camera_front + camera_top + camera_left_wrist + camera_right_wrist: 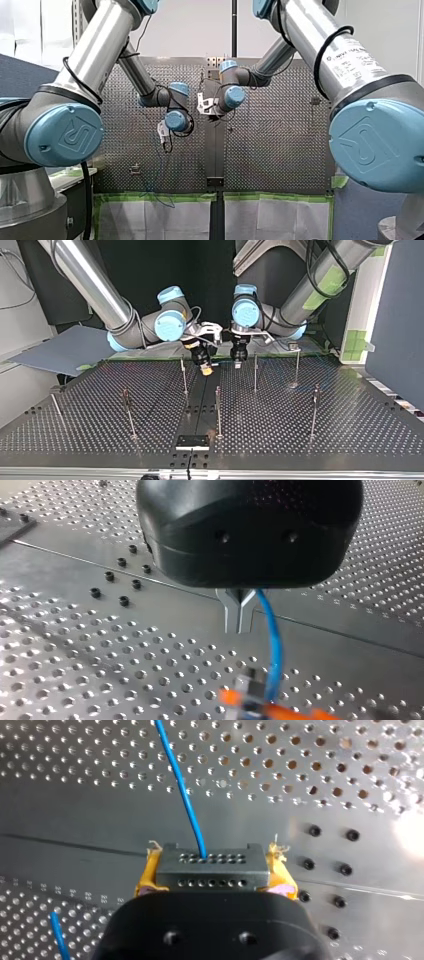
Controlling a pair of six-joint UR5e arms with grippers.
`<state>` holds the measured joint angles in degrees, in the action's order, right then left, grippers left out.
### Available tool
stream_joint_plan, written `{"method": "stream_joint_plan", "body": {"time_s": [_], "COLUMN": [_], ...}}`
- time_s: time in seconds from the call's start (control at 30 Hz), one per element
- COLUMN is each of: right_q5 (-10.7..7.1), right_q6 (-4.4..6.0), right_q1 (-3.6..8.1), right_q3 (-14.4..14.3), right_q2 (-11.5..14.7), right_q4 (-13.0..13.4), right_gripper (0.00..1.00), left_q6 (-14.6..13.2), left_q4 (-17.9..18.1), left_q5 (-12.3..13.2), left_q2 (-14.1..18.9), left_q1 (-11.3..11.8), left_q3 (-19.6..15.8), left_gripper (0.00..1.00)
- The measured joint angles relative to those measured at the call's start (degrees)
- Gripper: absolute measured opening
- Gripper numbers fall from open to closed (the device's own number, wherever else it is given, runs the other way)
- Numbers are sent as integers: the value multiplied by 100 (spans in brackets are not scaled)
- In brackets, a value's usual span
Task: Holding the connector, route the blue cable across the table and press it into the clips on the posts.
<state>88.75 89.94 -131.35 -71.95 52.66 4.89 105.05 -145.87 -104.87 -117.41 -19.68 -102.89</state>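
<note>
The connector is clamped between the yellow pads of the right gripper, one pad pressed against each of its short ends, so that its black face with two rows of small holes is turned away from the fingers. The blue cable is seen leaving the upper row of holes and running straight ahead of the fingers, over the perforated table. A second short stretch of it is seen low beside the gripper body. A cluster of black screw heads is set in the plate off to one side of the fingers.

The metal fingers of the left gripper are drawn together, tip against tip. The cable is seen coming out at their root on one side and running down just beside them — whether it is pinched cannot be told. Ahead of these fingers the cable is led to the right gripper's orange-yellow pads.

From across the table the two grippers are seen close together, both held well above the plate, with thin upright posts standing just ahead of their fingers.
</note>
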Motion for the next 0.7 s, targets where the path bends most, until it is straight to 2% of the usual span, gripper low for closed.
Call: {"method": "stream_joint_plan", "body": {"time_s": [0.2, 0.5, 0.7], "right_q5": [10, 16, 12], "right_q6": [93, 233, 303], "right_q1": [-18, -34, -31], "right_q3": [0, 0, -1], "right_q2": [217, 675, 981], "right_q4": [-93, -233, -243], "right_gripper": [0, 0, 0], "left_q6": [-1, 4, 52], "left_q4": [-263, -436, -513], "left_q5": [-5, -9, -172], "left_q2": [270, 715, 988], "left_q1": [2, 18, 28], "left_q3": [-34, -164, -166], "left_gripper": [2, 2, 2]}}
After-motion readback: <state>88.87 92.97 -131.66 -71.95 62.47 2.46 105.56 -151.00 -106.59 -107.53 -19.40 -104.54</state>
